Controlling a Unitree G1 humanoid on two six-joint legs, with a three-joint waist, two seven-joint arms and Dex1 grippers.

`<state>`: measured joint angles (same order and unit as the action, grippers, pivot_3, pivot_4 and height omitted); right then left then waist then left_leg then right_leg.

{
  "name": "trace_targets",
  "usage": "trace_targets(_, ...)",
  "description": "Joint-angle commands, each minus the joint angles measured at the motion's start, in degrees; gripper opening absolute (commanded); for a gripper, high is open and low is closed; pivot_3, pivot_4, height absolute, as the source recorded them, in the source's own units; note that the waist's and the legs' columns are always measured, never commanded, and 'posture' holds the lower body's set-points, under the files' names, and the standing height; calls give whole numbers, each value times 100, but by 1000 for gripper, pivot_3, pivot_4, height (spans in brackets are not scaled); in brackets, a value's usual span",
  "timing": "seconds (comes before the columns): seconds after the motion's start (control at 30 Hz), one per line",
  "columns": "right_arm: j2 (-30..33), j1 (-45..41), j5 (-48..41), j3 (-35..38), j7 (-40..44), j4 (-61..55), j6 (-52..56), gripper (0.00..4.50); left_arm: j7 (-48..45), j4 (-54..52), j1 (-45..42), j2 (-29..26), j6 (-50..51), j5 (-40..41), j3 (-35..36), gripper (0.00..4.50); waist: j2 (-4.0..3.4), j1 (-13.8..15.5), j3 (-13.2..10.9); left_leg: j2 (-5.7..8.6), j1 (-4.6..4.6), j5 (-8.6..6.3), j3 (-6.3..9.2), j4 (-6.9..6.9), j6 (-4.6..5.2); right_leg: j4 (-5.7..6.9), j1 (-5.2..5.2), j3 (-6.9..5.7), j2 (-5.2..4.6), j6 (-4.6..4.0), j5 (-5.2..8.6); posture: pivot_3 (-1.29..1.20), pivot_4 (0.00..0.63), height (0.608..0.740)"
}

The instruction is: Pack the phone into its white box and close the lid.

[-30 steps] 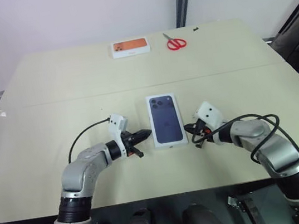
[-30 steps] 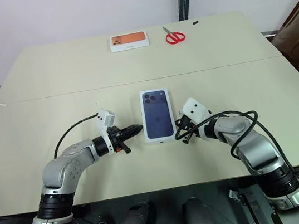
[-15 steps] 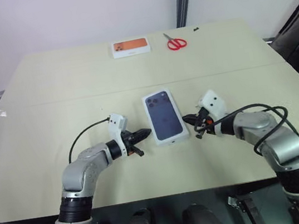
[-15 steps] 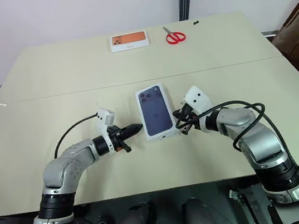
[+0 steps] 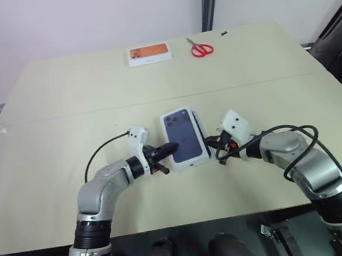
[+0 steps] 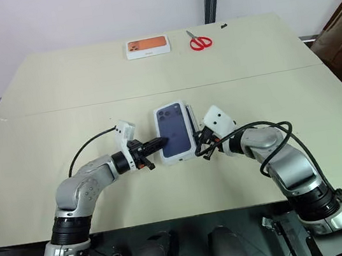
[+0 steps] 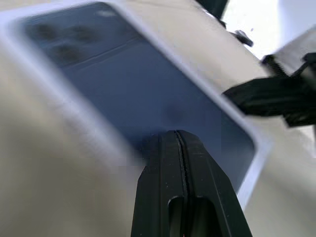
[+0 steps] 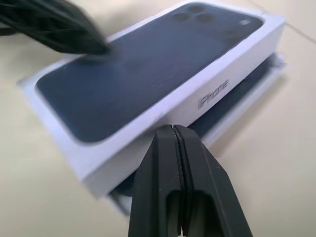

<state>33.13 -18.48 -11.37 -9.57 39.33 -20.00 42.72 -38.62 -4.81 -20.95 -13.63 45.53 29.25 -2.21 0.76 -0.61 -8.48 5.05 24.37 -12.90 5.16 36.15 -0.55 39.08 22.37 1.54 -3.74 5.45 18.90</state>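
Two sets of fingers pinched shut, holding nothing. Left gripper tip pressed on top of lid; right gripper tip against its side. Lid sits crooked over white box mid tabletop, not pushed down. Phone seen dark in gap underneath. Light, stiff, slippery cardboard; best pressed flat on top, steadied at long sides. Grey writing on lid side, too blurry to read.

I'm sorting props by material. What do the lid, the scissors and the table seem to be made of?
The lid: probably coated cardboard, with smooth white walls, crisp folded edges and a dark blue phone printed on top, faintly glossy.
The scissors: red handles look like plastic; the blades are too small to judge, likely metal.
The table: matte beige top, laminate or painted board; a seam runs across it.
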Motion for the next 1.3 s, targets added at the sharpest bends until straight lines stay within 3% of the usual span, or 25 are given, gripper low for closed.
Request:
trace_targets(0.03,159,6,131,-30,20,-21,-196,26,-40,-222,37,-70,-101,36,-40,0,0,-1,0,0,0,0,0,0,0,0,0,0,0,0,0,0,150,734)
trace_targets(0.53,-230,-883,248,427,-543,803,-826,26,267,350,-697,305,-760,-16,272,0,2,4,-1,1,0,14,-2,2,-24,0,-2,-1,0,0,0,0,150,734)
trace_targets(0.73,-677,-997,182,10,-395,832,-808,26,315,1294,-1121,451,-1308,-493,35,0,2,-7,-1,0,0,14,-2,3,-24,2,0,-1,3,0,0,0,150,734)
trace_targets(0.87,-644,-948,567,-434,-360,1091,-914,26,238,1723,-1068,350,-1366,-899,-333,0,3,-12,-2,0,0,15,-2,2,-25,2,2,-1,4,0,0,0,150,734)
trace_targets(1.03,-322,-729,1041,-866,-318,1439,-699,26,120,1681,-939,353,-1317,-951,-461,0,9,27,11,1,-7,15,1,8,-25,1,-14,-5,2,0,0,0,150,734)
trace_targets(1.3,-408,-675,947,-719,-256,1316,-602,26,47,1522,-857,295,-1311,-893,-370,0,14,127,18,0,-100,-14,7,-8,16,-53,-100,-11,1,1,0,0,150,734)
